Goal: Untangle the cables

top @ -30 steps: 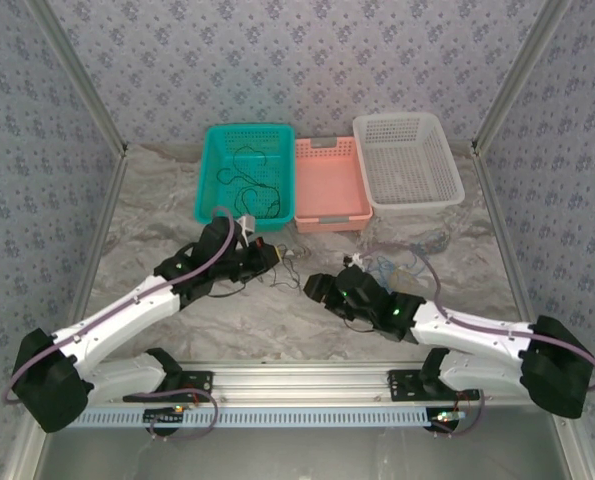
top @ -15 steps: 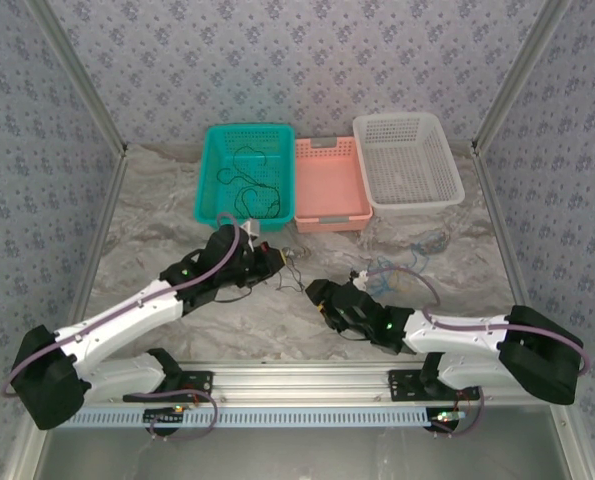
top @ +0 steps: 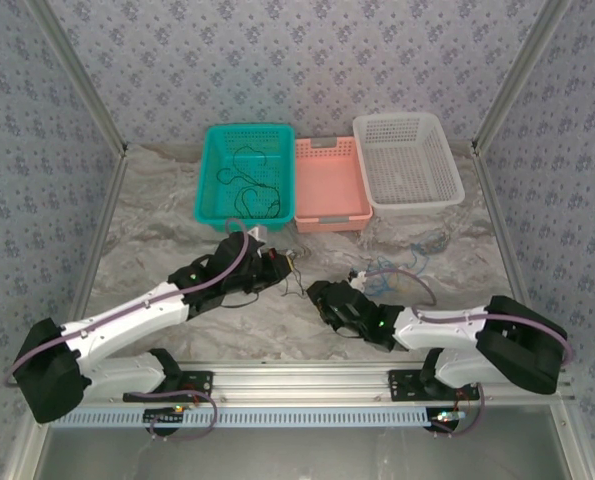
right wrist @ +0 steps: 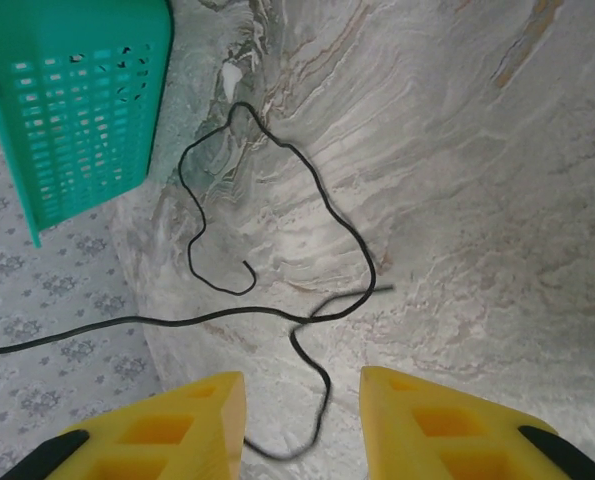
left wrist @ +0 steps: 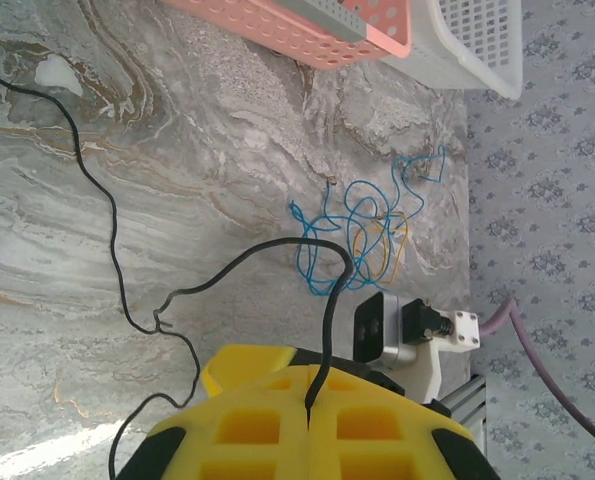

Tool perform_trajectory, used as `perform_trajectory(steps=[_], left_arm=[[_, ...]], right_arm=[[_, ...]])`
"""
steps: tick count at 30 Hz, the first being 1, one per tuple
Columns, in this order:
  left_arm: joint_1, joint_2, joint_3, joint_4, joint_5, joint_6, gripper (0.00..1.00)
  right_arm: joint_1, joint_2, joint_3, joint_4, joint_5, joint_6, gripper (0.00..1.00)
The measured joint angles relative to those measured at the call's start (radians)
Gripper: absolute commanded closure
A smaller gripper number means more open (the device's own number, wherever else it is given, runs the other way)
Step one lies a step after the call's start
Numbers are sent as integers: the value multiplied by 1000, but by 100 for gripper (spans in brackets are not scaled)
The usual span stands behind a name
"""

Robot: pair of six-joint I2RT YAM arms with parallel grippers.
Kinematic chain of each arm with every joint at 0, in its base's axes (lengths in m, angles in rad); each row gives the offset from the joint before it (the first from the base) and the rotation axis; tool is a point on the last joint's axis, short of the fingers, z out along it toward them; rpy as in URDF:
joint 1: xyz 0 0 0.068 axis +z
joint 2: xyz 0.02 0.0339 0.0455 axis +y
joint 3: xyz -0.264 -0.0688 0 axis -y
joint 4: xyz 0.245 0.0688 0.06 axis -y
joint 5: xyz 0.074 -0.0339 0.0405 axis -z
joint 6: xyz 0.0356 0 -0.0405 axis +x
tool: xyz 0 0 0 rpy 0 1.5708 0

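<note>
My left gripper point(left wrist: 310, 405) is shut on a black cable point(left wrist: 329, 300) that rises from its yellow fingertips, arches over and trails off left across the table. In the top view the left gripper point(top: 279, 263) sits mid-table, just in front of the teal basket. My right gripper point(right wrist: 302, 425) stands open low over the marble. A loop of black cable point(right wrist: 322, 385) lies between its fingers point(right wrist: 192, 420) without touching them. A tangle of blue and pale yellowish cables point(left wrist: 362, 235) lies on the table past the right gripper point(top: 319, 296).
Three baskets stand in a row at the back: teal point(top: 245, 172) with black cables inside, pink point(top: 330, 185), white point(top: 407, 160). The blue tangle point(top: 402, 262) lies right of centre. The right wrist view has the teal basket point(right wrist: 72, 100) at upper left.
My left gripper has carried its black cable a little right and nearer the front. The right gripper has dropped lower over the loose black loop and its jaws have narrowed.
</note>
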State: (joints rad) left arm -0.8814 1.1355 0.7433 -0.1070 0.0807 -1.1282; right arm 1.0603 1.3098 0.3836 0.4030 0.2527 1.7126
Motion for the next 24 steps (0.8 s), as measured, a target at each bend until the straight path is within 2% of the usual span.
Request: perform_trajectory(steps=[5, 9, 16, 24], left_arm=[[-5, 0, 0, 1, 0, 0, 100], [-5, 0, 0, 3, -1, 0, 100], [-5, 0, 0, 2, 0, 0, 100], [-5, 8, 0, 3, 0, 1, 100]], right_arm=[[-13, 62, 18, 46, -26, -7, 74], [-18, 84, 32, 58, -37, -11, 75], [-11, 87, 36, 56, -40, -1, 61], [23, 70, 36, 27, -32, 1, 59]])
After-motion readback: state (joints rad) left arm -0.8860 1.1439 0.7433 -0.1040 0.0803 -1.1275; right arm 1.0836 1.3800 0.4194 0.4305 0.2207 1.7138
